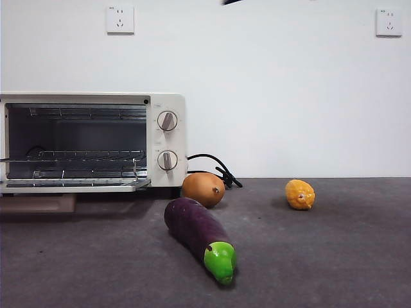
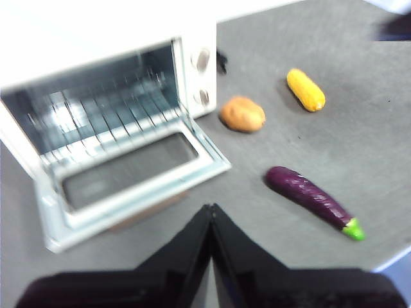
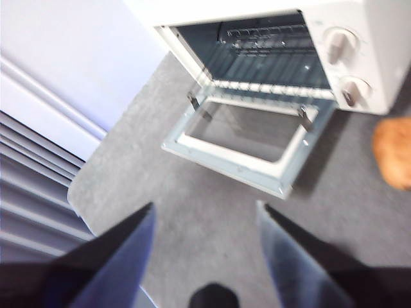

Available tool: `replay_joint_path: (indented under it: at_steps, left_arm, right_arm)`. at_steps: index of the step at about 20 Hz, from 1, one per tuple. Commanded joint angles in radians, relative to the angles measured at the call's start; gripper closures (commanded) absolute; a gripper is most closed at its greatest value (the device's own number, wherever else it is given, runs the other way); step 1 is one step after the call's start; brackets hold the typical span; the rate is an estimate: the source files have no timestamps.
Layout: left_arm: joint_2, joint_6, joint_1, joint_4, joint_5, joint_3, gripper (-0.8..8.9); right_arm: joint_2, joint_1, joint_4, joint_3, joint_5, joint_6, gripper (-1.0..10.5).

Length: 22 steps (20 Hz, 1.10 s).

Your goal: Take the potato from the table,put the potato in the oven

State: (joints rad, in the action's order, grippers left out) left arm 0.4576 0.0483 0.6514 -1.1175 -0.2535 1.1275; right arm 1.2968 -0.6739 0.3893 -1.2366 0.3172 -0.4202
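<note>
Plain white wall with two sockets behind a dark grey bench (image 1: 334, 256); toaster oven (image 1: 168, 138) at the far left with door dropped flat, rack clear to receive. Potato (image 1: 203, 189) untouched on the bench just beside the oven's knob side, eggplant (image 1: 198, 235) in front, bumpy yellow fruit (image 1: 300, 194) well apart. Left pincer (image 2: 211, 215) pressed together, right pincer (image 3: 205, 215) spread apart, both high and empty, so pick not started.

brown potato (image 1: 203, 188) on table (image 1: 334, 256) by open oven (image 1: 168, 186).

Potato (image 2: 243, 114) lies on the table (image 2: 359, 128) beside the open oven (image 2: 109, 122).
</note>
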Motion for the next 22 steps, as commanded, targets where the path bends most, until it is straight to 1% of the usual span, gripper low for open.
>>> replay_joint_path:
  at_steps: [1,3,4,5,7,9,11,13,15,18,19,22]
  left_arm:
    - [-0.03,-0.093,0.002,-0.017,-0.062,0.015,8.19]
    - [-0.035,-0.093,0.002,-0.035,-0.073,0.038,8.19]
    - [-0.035,-0.092,0.002,-0.044,-0.073,0.051,8.19]
    - [-0.034,-0.091,0.002,-0.054,-0.072,0.063,8.19]
    - [-0.034,-0.063,0.002,-0.072,-0.071,0.087,8.18]
    - [-0.034,-0.014,0.002,-0.094,-0.054,0.103,8.18]
    - [-0.034,0.039,0.002,-0.116,-0.036,0.107,8.18]
    - [-0.034,0.084,0.002,-0.142,-0.027,0.107,8.18]
    - [-0.032,0.104,0.002,-0.165,-0.027,0.106,8.18]
    - [-0.032,0.149,0.002,-0.198,-0.027,0.106,8.18]
    - [-0.032,0.163,0.002,-0.198,-0.022,0.106,8.18]
    - [-0.032,0.17,0.002,-0.198,-0.02,0.106,8.18]
  right_arm:
    - [0.097,-0.026,0.029,-0.104,-0.018,-0.006,5.2]
    - [0.175,-0.037,0.101,-0.2,-0.05,0.019,4.3]
    - [0.209,-0.038,0.14,-0.243,-0.068,0.041,4.1]
    - [0.245,-0.038,0.188,-0.29,-0.098,0.073,4.0]
    - [0.31,-0.038,0.274,-0.375,-0.166,0.133,4.0]
    - [0.377,-0.037,0.354,-0.455,-0.236,0.179,4.0]
    - [0.435,-0.031,0.41,-0.516,-0.282,0.214,4.0]
    - [0.484,-0.021,0.449,-0.562,-0.306,0.27,4.0]
    - [0.528,-0.018,0.468,-0.592,-0.336,0.309,3.9]
    - [0.589,0.002,0.481,-0.616,-0.381,0.356,2.8]
    - [0.614,0.012,0.479,-0.621,-0.389,0.365,2.7]
    - [0.69,0.059,0.485,-0.628,-0.376,0.367,2.7]
